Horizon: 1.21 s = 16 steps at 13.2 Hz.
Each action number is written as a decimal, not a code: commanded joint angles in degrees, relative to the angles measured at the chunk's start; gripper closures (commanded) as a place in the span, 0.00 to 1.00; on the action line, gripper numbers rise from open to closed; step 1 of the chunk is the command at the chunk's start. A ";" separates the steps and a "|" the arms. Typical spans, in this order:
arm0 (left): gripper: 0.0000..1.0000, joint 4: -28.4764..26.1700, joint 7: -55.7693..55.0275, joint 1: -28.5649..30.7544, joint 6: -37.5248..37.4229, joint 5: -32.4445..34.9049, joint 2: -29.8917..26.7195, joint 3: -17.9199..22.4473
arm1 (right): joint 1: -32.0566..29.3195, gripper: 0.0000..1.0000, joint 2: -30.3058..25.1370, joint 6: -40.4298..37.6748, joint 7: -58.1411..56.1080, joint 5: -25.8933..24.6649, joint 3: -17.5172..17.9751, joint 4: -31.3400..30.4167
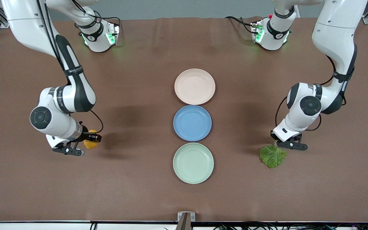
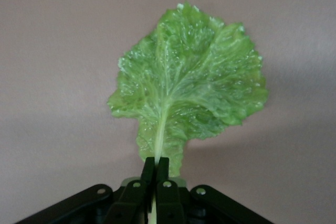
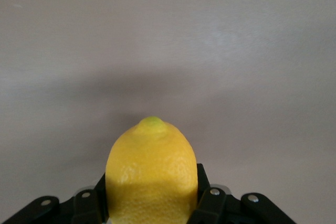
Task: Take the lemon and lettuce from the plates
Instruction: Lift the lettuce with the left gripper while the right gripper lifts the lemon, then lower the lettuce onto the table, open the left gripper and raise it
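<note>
My right gripper [image 1: 86, 144] is shut on the lemon [image 1: 90, 143] over the bare brown table toward the right arm's end. In the right wrist view the yellow lemon [image 3: 151, 177] sits between my gripper's [image 3: 152, 192] fingers, pointed end outward. My left gripper [image 1: 281, 146] is shut on the pale stem of the lettuce [image 1: 272, 156], a crinkled green leaf over the table toward the left arm's end. The left wrist view shows the leaf [image 2: 189, 87] hanging from my gripper [image 2: 156, 169]. The beige-pink plate [image 1: 195, 86] and the mint green plate [image 1: 193, 163] lie empty in the middle.
A blue plate [image 1: 192, 123] lies empty between the two other plates. The brown table [image 1: 139, 80] spreads wide on both sides of the plate row.
</note>
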 commanded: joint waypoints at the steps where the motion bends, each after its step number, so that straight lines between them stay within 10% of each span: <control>1: 0.88 -2.95 -0.26 2.59 -0.14 1.32 -4.41 -0.51 | -1.49 0.98 2.60 2.05 -2.19 0.38 1.43 -0.30; 2: 0.73 -3.12 -0.26 2.95 -0.23 1.32 -4.85 -0.51 | -1.58 0.97 3.13 2.13 -2.19 0.38 1.43 -0.39; 3: 0.26 -3.04 -0.60 2.95 -0.32 1.32 -5.03 -0.60 | -1.93 0.97 3.48 2.13 -2.37 0.38 1.43 -0.39; 4: 0.01 -2.43 -0.61 2.95 -0.84 1.14 -6.25 -1.04 | -2.20 0.97 4.62 2.13 -2.37 0.29 1.43 -0.39; 8: 0.00 4.06 -1.40 2.69 -14.94 0.52 -12.74 -3.24 | -2.29 0.72 6.30 3.28 -2.28 0.38 1.43 -0.13; 11: 0.00 15.20 -0.35 2.78 -32.69 0.44 -15.13 -4.38 | -2.37 0.00 6.21 3.28 -2.28 0.55 1.52 0.22; 16: 0.00 33.59 -0.61 2.34 -50.38 -1.65 -15.13 -4.82 | -2.20 0.00 3.67 -3.89 -3.85 0.12 1.35 6.44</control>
